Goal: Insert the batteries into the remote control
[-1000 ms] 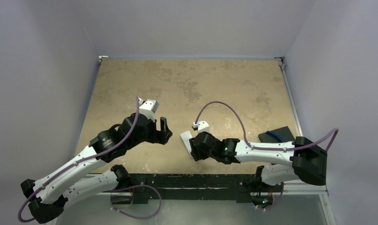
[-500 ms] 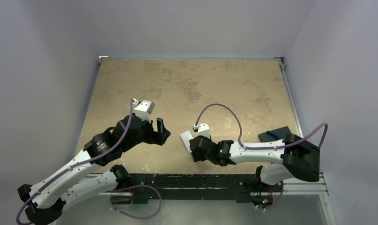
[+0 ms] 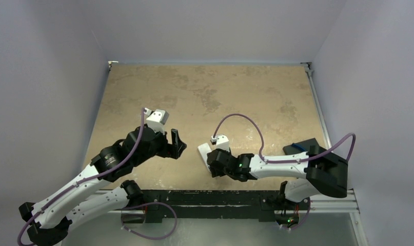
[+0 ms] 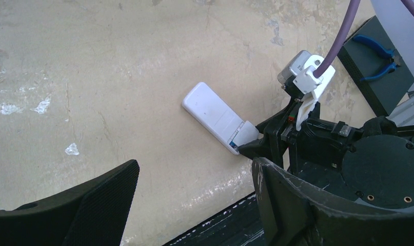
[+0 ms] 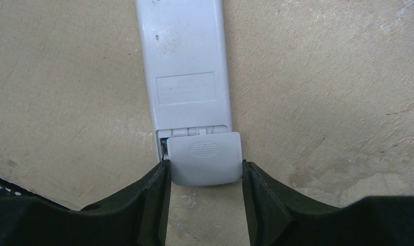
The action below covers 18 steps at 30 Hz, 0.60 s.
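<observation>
Though unseen from above, right fingers (image 5: 152, 197) pinch the cover (image 5: 206, 156).

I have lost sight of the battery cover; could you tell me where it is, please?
In the right wrist view, the battery cover sits pinched in the right gripper, partly over the compartment end of the remote control.

The mottled tan table (image 3: 220, 87) carries a white remote control (image 4: 212, 113) lying back up near the front edge (a small white battery cover (image 5: 205, 158) sits at its open end). At the right edge lies a dark pad (image 4: 381, 97) bearing blue-handled pliers (image 4: 371, 45).
</observation>
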{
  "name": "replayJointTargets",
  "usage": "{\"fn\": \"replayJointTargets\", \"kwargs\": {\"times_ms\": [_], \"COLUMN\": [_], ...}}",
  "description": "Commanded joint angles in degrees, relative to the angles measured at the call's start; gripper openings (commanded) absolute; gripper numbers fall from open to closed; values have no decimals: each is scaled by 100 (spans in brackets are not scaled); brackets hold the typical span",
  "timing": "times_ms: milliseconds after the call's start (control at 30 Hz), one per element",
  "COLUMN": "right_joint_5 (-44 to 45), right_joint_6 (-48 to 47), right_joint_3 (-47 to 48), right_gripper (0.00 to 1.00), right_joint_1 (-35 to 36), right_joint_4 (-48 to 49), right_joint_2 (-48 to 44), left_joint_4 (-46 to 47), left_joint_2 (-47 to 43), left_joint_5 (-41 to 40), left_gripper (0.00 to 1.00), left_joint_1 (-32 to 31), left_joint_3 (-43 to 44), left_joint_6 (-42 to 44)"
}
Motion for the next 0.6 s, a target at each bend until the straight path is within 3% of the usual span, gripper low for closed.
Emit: {"fn": "replayJointTargets", "kwargs": {"times_ms": [0, 300, 567], "right_joint_5": [172, 532, 352], "right_joint_6": [13, 45, 39], "right_joint_3": [257, 775, 1154], "right_gripper": [41, 40, 40], "right_joint_1": [64, 346, 353], "right_joint_4": [12, -796, -1450], "right_joint_2": [8, 50, 418], "left_joint_4": [171, 168, 157], "left_joint_2": [-41, -81, -230], "left_joint_5": [-32, -23, -71], "left_gripper": [81, 81, 82], "left_joint_1": [-34, -38, -64], "left_joint_3": [-70, -82, -83], "left_joint_6": [80, 63, 51]}}
